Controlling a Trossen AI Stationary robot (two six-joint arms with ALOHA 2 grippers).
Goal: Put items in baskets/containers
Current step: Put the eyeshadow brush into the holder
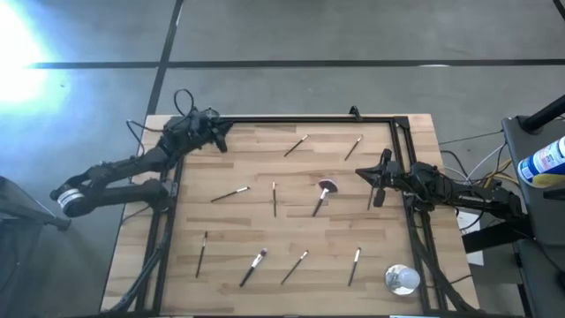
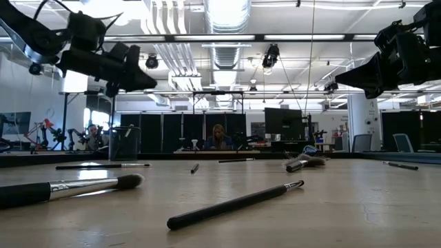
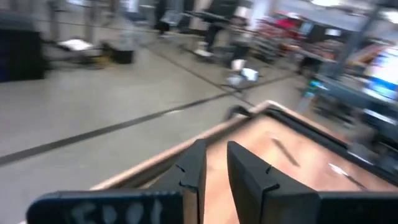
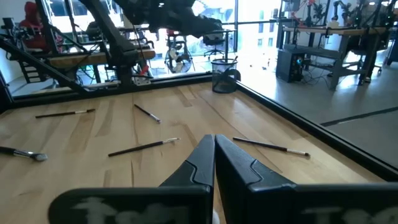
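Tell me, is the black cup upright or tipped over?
Upright: the black cup stands on its base, mouth up, in the low view.

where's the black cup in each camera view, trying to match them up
Low view: the black cup stands left of centre, far back on the table.
Right wrist view: upper middle, in the far table corner.
High view: not made out; it seems to be hidden under the left pincer at the table's top left corner.
Left wrist view: not in it.
Shared landmark: the left pincer, seen above the cup in the low and right wrist views.
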